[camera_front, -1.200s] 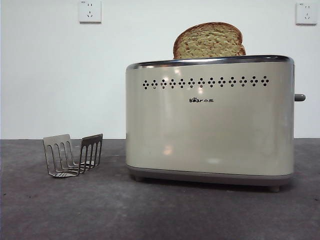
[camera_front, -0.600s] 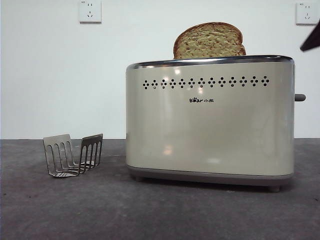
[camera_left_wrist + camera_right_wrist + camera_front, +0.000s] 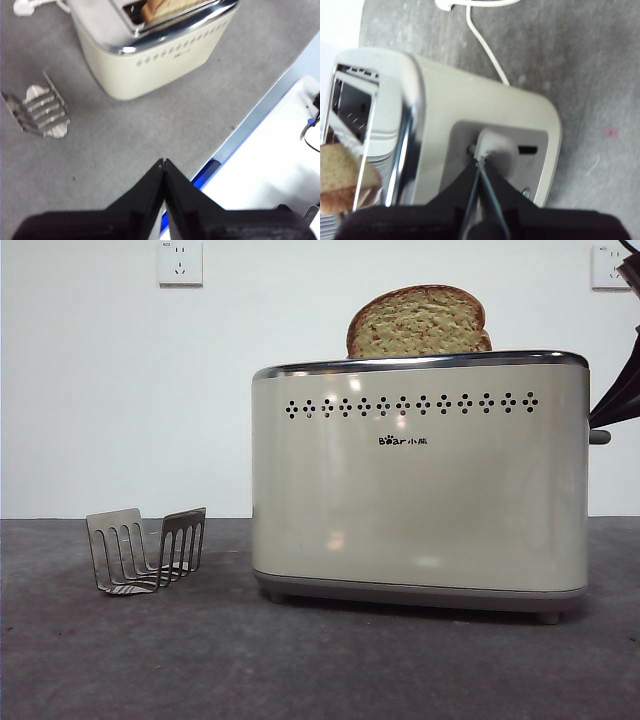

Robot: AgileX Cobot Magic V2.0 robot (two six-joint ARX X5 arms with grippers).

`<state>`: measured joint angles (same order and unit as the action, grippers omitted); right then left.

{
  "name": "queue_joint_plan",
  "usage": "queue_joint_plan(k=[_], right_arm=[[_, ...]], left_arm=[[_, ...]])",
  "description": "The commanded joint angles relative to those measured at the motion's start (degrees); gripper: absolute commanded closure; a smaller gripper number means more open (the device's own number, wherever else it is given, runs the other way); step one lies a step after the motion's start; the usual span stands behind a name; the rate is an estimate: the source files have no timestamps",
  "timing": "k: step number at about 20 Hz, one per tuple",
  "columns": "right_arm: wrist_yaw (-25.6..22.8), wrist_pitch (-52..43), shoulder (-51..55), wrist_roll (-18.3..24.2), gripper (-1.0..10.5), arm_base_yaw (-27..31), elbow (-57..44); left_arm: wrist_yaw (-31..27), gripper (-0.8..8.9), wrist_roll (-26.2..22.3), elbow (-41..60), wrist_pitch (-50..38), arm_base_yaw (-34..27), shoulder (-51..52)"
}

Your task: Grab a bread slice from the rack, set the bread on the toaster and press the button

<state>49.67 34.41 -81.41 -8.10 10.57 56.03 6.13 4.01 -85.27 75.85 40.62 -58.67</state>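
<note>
The slice of bread (image 3: pixel 418 322) stands upright in the slot of the cream toaster (image 3: pixel 420 490), its rounded top sticking out above the chrome rim. To the toaster's left, the silver rack (image 3: pixel 145 550) holds nothing. My right gripper (image 3: pixel 480 162) is shut, its tips touching the top of the grey button (image 3: pixel 492 145) on the toaster's narrow end; in the front view it shows as a dark tip (image 3: pixel 612 405) just above the button (image 3: pixel 599 436). My left gripper (image 3: pixel 163 162) is shut and empty, high over the table's front edge, away from the toaster (image 3: pixel 150 60) and rack (image 3: pixel 40 110).
Two white wall sockets (image 3: pixel 180 262) (image 3: pixel 612 266) sit on the back wall. A white power cord (image 3: pixel 485 50) trails on the table behind the toaster. A blue strip (image 3: pixel 210 170) marks the table's front edge, with a white surface beyond it.
The right gripper has come into the front view at the right edge and dropped from above the toaster's rim down to the button. Bread, toaster and rack have not moved.
</note>
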Motion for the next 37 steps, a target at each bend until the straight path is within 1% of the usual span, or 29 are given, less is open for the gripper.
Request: queue_joint_plan(k=[1,5,20,24,30,33,37], right_arm=[[-0.5,-0.5,-1.0,0.9,9.5,0.0,0.0],[-1.9,-0.4,-2.1,0.9,9.5,0.0,0.0],[-3.3,0.6,-10.3,0.9,9.5,0.0,0.0],[-5.8,1.8,-10.6,2.0,9.5,0.0,0.0],[-5.8,2.6,-13.4,2.4,9.5,0.0,0.0],[-6.0,2.9,-15.5,3.3,9.5,0.0,0.0],[-8.7,4.3,-16.0,3.3,9.5,-0.1,0.0]], left_arm=[[-0.2,8.22,1.9,1.6,-0.1,-0.1,1.3],[-0.2,8.22,2.0,1.7,-0.1,-0.1,2.2],[-0.2,8.22,2.0,1.7,-0.1,-0.1,2.3],[-0.2,8.22,2.0,1.7,-0.1,-0.1,2.3],[-0.2,8.22,2.0,1.7,-0.1,-0.1,2.3],[-0.2,8.22,2.0,1.7,-0.1,-0.1,2.3],[-0.2,8.22,1.9,1.7,-0.1,-0.1,2.3]])
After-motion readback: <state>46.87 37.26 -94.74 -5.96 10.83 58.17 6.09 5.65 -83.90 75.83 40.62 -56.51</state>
